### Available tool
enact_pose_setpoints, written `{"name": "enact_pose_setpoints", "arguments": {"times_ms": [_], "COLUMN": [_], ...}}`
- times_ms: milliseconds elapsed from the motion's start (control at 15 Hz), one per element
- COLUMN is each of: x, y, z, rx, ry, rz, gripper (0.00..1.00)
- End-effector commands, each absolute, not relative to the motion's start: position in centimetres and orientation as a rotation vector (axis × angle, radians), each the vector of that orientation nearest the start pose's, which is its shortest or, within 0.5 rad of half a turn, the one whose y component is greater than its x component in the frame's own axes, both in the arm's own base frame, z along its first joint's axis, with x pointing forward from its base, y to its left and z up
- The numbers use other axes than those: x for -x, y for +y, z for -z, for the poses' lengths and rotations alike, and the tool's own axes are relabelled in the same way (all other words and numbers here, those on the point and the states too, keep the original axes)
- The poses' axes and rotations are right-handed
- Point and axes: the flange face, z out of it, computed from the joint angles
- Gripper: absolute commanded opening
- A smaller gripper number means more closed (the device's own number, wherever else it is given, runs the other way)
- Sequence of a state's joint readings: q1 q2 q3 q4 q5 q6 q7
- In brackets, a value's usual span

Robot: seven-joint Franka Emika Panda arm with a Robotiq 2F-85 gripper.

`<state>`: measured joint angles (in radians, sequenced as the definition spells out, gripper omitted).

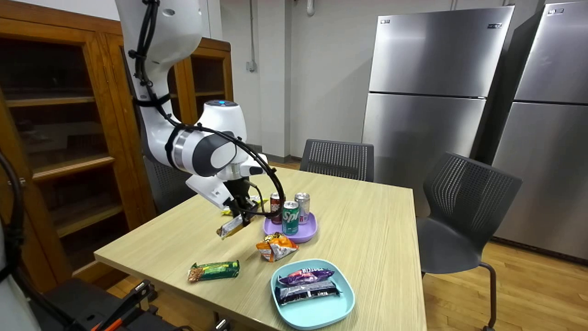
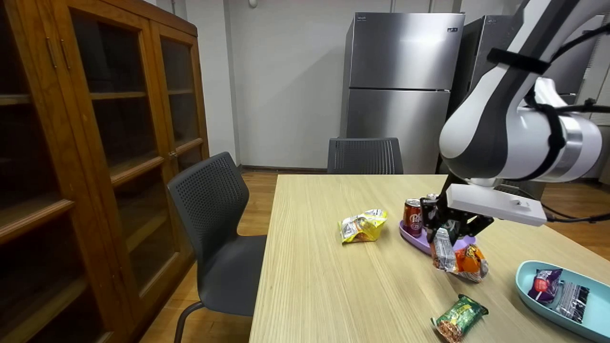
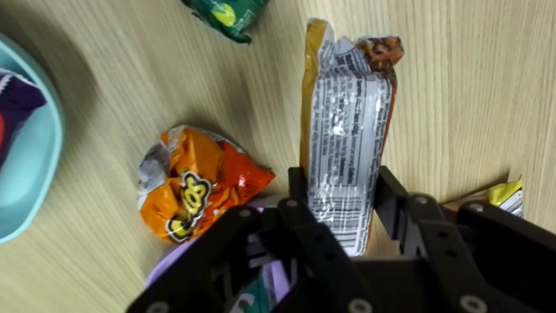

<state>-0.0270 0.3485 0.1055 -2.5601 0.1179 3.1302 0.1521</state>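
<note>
My gripper (image 3: 341, 184) is shut on a wrapped snack bar (image 3: 347, 117), one finger against each long side. The bar's silver printed back with a barcode faces the wrist camera, and its crumpled brown-and-gold end points away from the gripper. In both exterior views the bar (image 1: 231, 226) appears raised off the table. An orange snack bag (image 3: 195, 187) lies close by. Behind it, a purple plate (image 1: 311, 230) carries a green can (image 1: 290, 219), a dark red can (image 2: 412, 219) and a silver can (image 1: 302, 204); the arm partly hides them in an exterior view.
A green-wrapped bar (image 1: 216, 271) lies near the table's edge. The light blue tray (image 1: 317, 318) holds a purple-wrapped bar (image 1: 307, 276) and a black-and-silver bar (image 1: 305, 293). A yellow bag (image 2: 363, 226) lies beside the plate. Dark chairs (image 2: 214, 214) stand around the table.
</note>
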Motion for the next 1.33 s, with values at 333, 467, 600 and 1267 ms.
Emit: {"name": "enact_pose_setpoints", "arguments": {"times_ms": [333,467,600,1267], "x": [-41.2,-40.1,-39.3,-37.9], "y": [-4.1,-6.1,-7.8,-14.2], "z": [-20.5,-20.4,-20.1,-18.5], "rx": [3.055,3.056,3.059,3.042], "ry": [0.542,0.610,0.672,0.916], "rz": [0.384,0.379,0.370,0.322], "gripper": [0.17,0.17,0.17,0.17]}}
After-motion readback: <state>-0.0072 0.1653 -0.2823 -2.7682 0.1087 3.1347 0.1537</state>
